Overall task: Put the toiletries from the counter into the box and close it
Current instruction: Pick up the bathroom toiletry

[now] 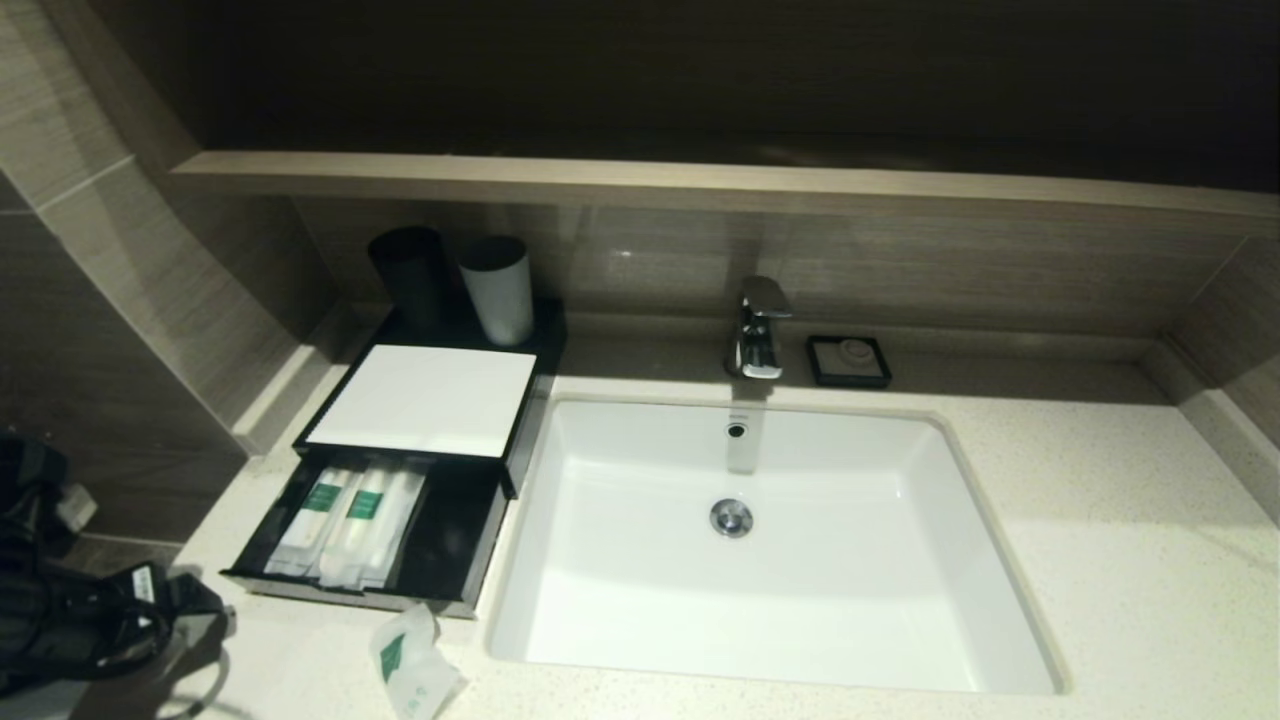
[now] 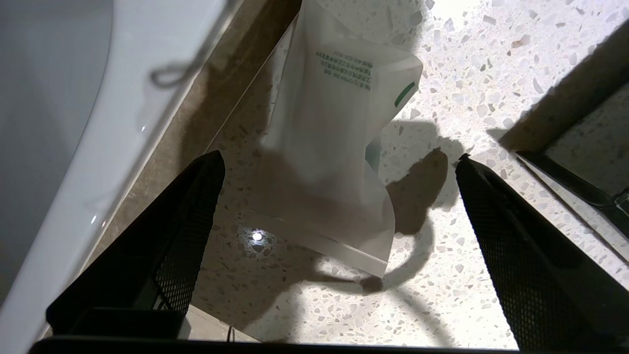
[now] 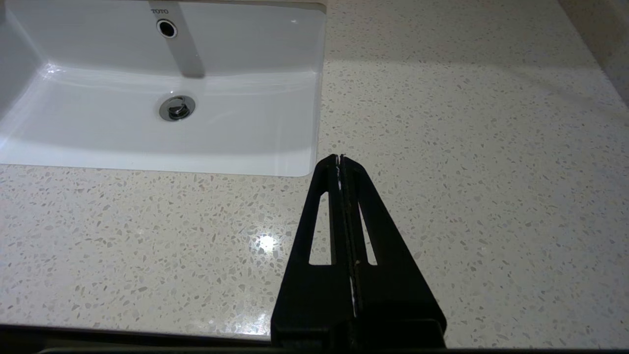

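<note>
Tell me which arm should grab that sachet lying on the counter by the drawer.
Left. Its claw hangs open right over the sachet, beside the open drawer. The right claw is shut, over bare counter on the sink's far side.

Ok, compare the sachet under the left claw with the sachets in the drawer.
The sachet under the left claw lies crumpled, standing partly up; the sachets in the drawer lie flat, side by side. It looks wide and pouch-like; they are long and narrow. All are whitish plastic with green markings.

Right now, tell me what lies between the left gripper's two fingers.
A translucent sachet with green print lies crumpled on the speckled counter between the open left gripper's fingers, untouched, as the left wrist view shows.
</note>
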Available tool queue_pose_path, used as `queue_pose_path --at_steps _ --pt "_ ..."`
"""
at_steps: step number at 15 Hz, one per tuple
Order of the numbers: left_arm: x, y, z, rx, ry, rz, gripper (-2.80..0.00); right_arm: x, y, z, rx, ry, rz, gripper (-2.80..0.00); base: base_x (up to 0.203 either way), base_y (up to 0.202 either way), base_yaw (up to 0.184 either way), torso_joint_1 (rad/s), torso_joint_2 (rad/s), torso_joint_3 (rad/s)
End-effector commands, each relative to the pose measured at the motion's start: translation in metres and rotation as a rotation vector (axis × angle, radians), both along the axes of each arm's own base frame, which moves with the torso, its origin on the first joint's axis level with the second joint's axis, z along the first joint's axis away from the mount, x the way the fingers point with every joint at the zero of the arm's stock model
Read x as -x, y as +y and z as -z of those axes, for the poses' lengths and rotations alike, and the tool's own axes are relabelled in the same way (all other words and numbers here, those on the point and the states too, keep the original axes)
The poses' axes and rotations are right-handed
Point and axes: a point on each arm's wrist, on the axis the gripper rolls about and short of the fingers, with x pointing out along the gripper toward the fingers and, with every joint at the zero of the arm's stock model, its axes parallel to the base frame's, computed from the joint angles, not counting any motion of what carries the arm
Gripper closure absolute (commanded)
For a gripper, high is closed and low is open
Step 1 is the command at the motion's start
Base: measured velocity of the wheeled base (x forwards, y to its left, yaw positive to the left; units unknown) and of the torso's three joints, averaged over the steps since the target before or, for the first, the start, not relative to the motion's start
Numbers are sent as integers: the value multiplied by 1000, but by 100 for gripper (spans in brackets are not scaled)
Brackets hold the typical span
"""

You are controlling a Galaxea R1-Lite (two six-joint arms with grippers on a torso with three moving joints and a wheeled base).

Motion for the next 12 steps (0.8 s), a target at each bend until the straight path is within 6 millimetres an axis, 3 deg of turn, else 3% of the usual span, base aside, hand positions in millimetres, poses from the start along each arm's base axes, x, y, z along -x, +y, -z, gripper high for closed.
queue_pose_path --at_steps 1,12 --pt "0 0 1 6 1 1 -280 0 0 0 0 1 0 0 0 0 0 0 0 0" --pt "-4 2 5 12 10 -1 -280 0 0 0 0 1 0 0 0 0 0 0 0 0"
